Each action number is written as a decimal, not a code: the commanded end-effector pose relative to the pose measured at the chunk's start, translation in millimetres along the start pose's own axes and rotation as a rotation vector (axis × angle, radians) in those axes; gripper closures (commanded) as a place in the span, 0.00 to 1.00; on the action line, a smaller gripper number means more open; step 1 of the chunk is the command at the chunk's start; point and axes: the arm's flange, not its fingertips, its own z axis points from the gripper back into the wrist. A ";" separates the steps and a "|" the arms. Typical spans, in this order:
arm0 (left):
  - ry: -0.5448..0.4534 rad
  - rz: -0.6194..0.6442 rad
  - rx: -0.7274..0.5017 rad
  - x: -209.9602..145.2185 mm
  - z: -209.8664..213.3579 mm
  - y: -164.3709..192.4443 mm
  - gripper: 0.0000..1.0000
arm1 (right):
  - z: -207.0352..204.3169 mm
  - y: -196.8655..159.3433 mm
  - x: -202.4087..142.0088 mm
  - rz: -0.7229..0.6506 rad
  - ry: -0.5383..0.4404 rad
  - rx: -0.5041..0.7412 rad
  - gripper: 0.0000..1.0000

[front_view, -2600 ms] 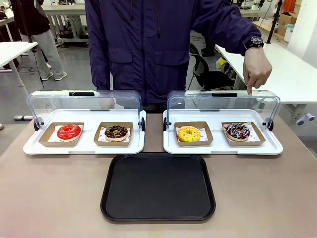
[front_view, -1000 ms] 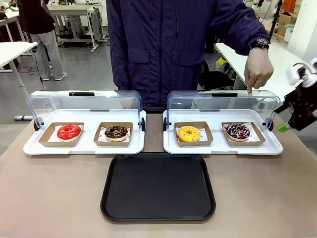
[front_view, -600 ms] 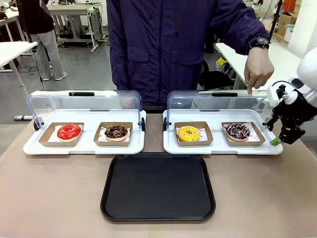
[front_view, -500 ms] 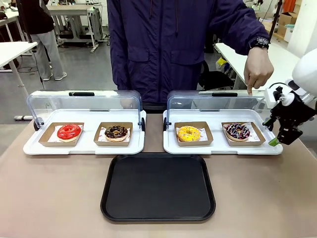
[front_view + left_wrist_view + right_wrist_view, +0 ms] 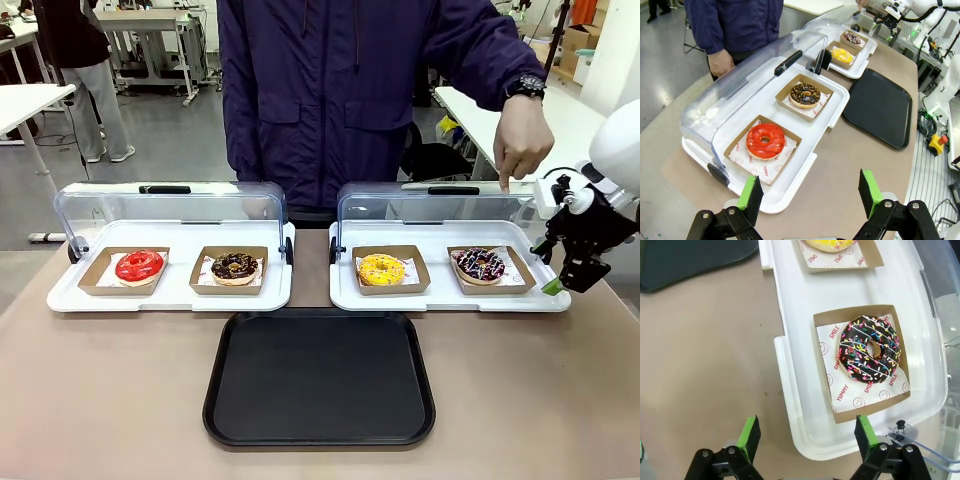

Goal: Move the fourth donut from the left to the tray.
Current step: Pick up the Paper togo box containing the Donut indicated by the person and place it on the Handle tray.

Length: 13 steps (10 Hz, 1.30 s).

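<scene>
1. Jaws of the right gripper (image 5: pixel 806 440) stand spread wide, with nothing between the green pads. In the front view it hangs just off the right end of the right display tray (image 5: pixel 450 300), near the front corner.
2. The fourth donut (image 5: pixel 869 356) sits in its cardboard holder (image 5: pixel 852 311) at the right end of that display tray, just ahead of the gripper and apart from it. The clear lid (image 5: pixel 450 210) stands over the back part, so the donut is open from above and from the front rim.
3. The person's hand (image 5: pixel 520 145) points one finger down onto the lid top, behind the donut.
4. The tray (image 5: pixel 320 378) lies in front of the gap between the two display trays. Tabletop (image 5: pixel 520 400) runs between its right rim and the right gripper.
5. The left gripper (image 5: pixel 810 192) is spread and holds nothing, near the corner of the left display tray (image 5: pixel 835 102) beside the red donut (image 5: pixel 765 141).
</scene>
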 end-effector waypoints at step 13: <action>-0.006 -0.006 -0.005 1.4 1.1 -1.8 0.00 | -59.1 -30.6 -9.5 0.167 0.102 -0.072 0.00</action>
